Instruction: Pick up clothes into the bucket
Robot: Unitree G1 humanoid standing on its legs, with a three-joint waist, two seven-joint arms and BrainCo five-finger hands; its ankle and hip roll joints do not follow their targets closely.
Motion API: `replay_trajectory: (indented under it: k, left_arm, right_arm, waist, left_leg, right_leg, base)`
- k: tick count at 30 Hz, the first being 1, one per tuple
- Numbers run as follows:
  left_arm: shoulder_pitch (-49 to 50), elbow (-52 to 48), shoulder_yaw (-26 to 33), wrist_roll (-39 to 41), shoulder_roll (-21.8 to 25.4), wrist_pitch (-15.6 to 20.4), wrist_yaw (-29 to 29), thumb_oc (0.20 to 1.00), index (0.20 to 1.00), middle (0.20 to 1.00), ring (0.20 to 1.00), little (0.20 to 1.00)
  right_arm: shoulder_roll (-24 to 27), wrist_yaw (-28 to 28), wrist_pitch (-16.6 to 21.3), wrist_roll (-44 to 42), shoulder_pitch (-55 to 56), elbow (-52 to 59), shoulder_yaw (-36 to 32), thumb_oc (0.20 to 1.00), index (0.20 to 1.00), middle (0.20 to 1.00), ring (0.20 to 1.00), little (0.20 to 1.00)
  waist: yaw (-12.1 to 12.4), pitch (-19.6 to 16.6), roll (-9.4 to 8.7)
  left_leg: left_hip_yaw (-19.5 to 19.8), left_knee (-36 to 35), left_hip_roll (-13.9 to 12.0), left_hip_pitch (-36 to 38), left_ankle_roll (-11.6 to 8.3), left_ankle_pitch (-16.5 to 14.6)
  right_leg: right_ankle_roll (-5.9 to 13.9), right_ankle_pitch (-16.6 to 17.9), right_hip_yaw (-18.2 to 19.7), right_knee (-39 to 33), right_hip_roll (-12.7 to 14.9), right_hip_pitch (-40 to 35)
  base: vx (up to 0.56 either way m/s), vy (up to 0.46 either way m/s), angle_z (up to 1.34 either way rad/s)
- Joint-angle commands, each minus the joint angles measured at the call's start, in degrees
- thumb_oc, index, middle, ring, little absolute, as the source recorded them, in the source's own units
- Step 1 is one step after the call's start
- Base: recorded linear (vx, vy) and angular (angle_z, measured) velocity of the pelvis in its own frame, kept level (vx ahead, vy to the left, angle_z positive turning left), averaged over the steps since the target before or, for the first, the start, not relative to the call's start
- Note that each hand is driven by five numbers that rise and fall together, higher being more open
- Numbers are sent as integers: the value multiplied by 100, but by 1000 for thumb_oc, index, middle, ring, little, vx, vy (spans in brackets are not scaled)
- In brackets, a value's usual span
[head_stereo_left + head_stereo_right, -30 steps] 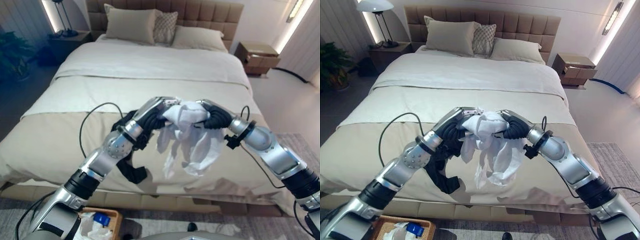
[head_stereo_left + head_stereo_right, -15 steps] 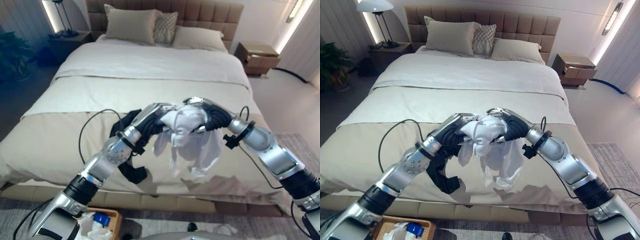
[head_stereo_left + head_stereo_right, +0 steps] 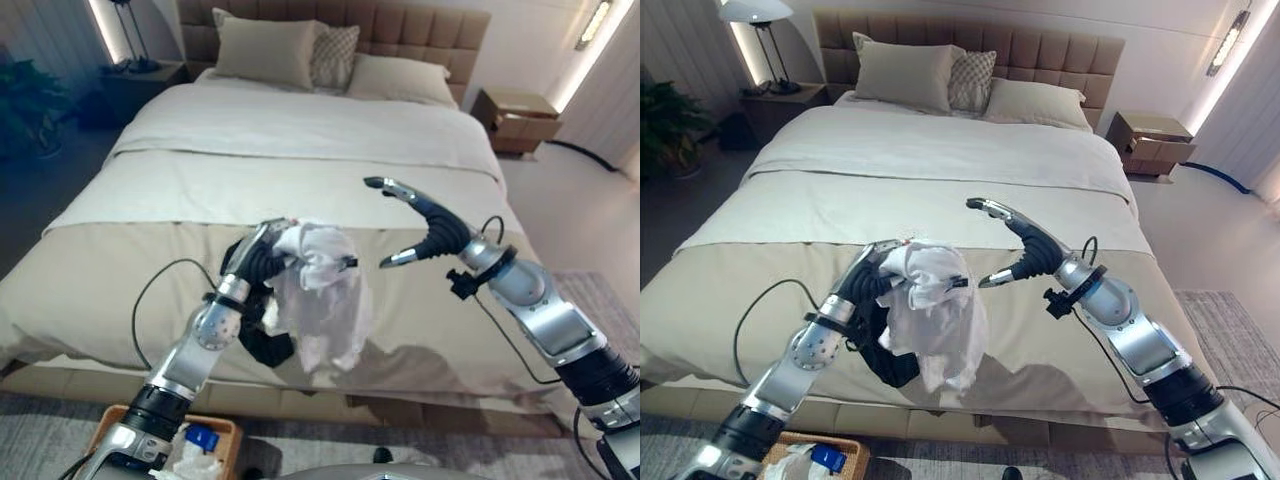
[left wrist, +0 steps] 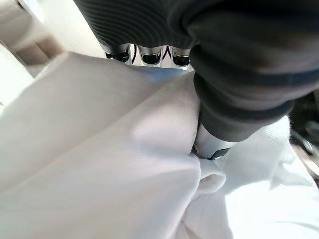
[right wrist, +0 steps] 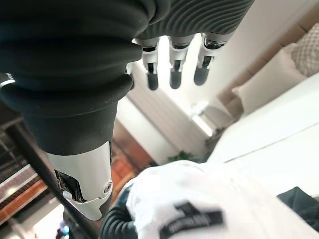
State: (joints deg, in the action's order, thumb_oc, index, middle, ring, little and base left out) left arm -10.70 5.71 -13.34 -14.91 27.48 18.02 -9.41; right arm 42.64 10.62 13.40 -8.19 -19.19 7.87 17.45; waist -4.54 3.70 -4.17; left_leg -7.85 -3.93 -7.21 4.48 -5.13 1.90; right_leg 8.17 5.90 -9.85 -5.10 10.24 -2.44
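the left hand [image 3: 262, 262] is curled around a bunched white garment [image 3: 318, 290] and holds it in the air at the centre of the frame, above the near edge of the bed [image 3: 120, 270], while the right hand [image 3: 415, 225] hovers right of centre with fingers spread wide and holding nothing. i judge the step in hand is the carrying of the cloth to the bucket. the wicker basket [image 3: 232, 432] at the lower left already has some cloth inside, so the next move calls for swinging the left arm down toward it and releasing only when the hanging cloth is above the rim; a dark garment [image 3: 266, 345] lies on the bed edge behind.
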Motion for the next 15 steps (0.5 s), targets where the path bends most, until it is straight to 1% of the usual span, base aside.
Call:
replay_trajectory:
  k: [1, 2, 3, 4, 5, 6, 7, 8, 10, 11, 12, 13, 14, 15]
  left_arm:
    - [-159, -195, 522, 253, 119, 305, -541, 200, 200, 200, 200, 200]
    - [-143, -209, 520, 255, 123, 301, -537, 200, 200, 200, 200, 200]
    - [18, -274, 720, 315, 137, 344, -576, 200, 200, 200, 200, 200]
    - [33, -286, 721, 317, 141, 340, -571, 200, 200, 200, 200, 200]
    - [266, -393, 959, 434, 137, 402, -628, 200, 200, 200, 200, 200]
    - [376, -454, 1063, 497, 147, 433, -642, 200, 200, 200, 200, 200]
    - [379, -457, 1063, 498, 149, 432, -641, 200, 200, 200, 200, 200]
    - [580, -604, 1312, 643, 148, 507, -662, 200, 200, 200, 200, 200]
    - [676, -683, 1392, 709, 155, 522, -666, 200, 200, 200, 200, 200]
    - [878, -801, 1631, 842, 116, 552, -698, 200, 200, 200, 200, 200]
    - [907, -829, 1645, 850, 122, 541, -686, 200, 200, 200, 200, 200]
    - [1075, -909, 1828, 1033, 58, 587, -734, 200, 200, 200, 200, 200]
    - [1090, -922, 1836, 1042, 63, 582, -726, 200, 200, 200, 200, 200]
    - [1183, -881, 1919, 1146, 6, 604, -795, 200, 200, 200, 200, 200]
  right_arm:
    - [-284, -226, 357, -577, 262, 142, -566, 1000, 1000, 1000, 1000, 1000]
    - [-286, -221, 358, -580, 280, 149, -574, 1000, 1000, 1000, 1000, 1000]
    - [-384, -274, 375, -608, 514, 33, -764, 1000, 1000, 1000, 1000, 1000]
    - [-387, -273, 377, -607, 526, 38, -768, 1000, 1000, 1000, 1000, 1000]
    - [-621, -416, 422, -614, 862, -194, -1046, 1000, 1000, 1000, 1000, 1000]
    - [-738, -504, 451, -564, 1016, -298, -1157, 1000, 1000, 1000, 1000, 1000]
    - [-740, -505, 451, -564, 1018, -297, -1157, 1000, 1000, 1000, 1000, 1000]
    - [-961, -650, 486, -409, 1294, -531, -1361, 1000, 1000, 1000, 1000, 1000]
    - [-1072, -708, 503, -363, 1375, -663, -1381, 1000, 1000, 1000, 1000, 1000]
    - [-1284, -858, 495, -218, 1566, -915, -1474, 1000, 1000, 1000, 1000, 1000]
    - [-1294, -866, 501, -207, 1569, -920, -1461, 1000, 1000, 1000, 1000, 1000]
    - [-1471, -928, 509, -147, 1707, -1148, -1480, 1000, 1000, 1000, 1000, 1000]
    - [-1476, -931, 517, -143, 1706, -1156, -1472, 1000, 1000, 1000, 1000, 1000]
    - [-1626, -1143, 512, 118, 1776, -1495, -1407, 1000, 1000, 1000, 1000, 1000]
  waist:
    - [59, -150, -309]
    - [61, -157, -313]
    - [72, -148, -306]
    - [72, -154, -309]
    - [94, -139, -288]
    - [104, -142, -290]
    - [103, -144, -291]
    - [143, -110, -276]
    - [156, -103, -282]
    - [230, -63, -272]
    - [214, -69, -277]
    - [302, -2, -278]
    - [292, -5, -282]
    - [408, 100, -277]
  left_leg:
    - [23, 563, -16, -257, 53, -318]
    - [25, 563, -16, -256, 52, -319]
    - [42, 571, -13, -265, 54, -323]
    - [43, 572, -14, -265, 54, -325]
    - [69, 587, -12, -274, 58, -333]
    - [89, 605, -16, -279, 58, -343]
    - [90, 606, -16, -280, 58, -344]
    - [138, 642, -31, -298, 62, -352]
    - [172, 666, -33, -312, 63, -359]
    - [249, 710, -37, -342, 71, -371]
    - [261, 723, -38, -348, 70, -378]
    - [345, 770, -43, -393, 80, -378]
    - [353, 777, -43, -396, 79, -381]
    - [484, 831, -66, -456, 83, -363]
  right_leg:
    - [459, 28, -305, 444, 564, 52]
    - [459, 28, -308, 443, 563, 49]
    - [456, 20, -314, 451, 566, 42]
    - [456, 19, -315, 451, 566, 41]
    - [453, 1, -342, 472, 568, 29]
    - [448, -17, -356, 485, 572, 15]
    - [448, -17, -357, 485, 572, 14]
    - [435, -56, -390, 543, 582, -12]
    - [429, -78, -421, 570, 582, -27]
    - [425, -127, -472, 632, 582, -46]
    - [424, -135, -482, 640, 582, -50]
    - [408, -186, -538, 742, 587, -54]
    - [407, -193, -545, 752, 588, -55]
    - [379, -281, -634, 949, 597, -36]
  base:
    - [0, 0, 0]
    - [0, 0, 0]
    - [0, 0, 0]
    - [0, 0, 0]
    - [0, 0, 0]
    - [0, 0, 0]
    - [0, 0, 0]
    - [0, 0, 0]
    - [13, -9, 6]
    - [6, -7, 11]
    - [1, -10, 15]
    - [-6, -5, 16]
    - [-25, -11, 24]
    - [-21, -11, 22]
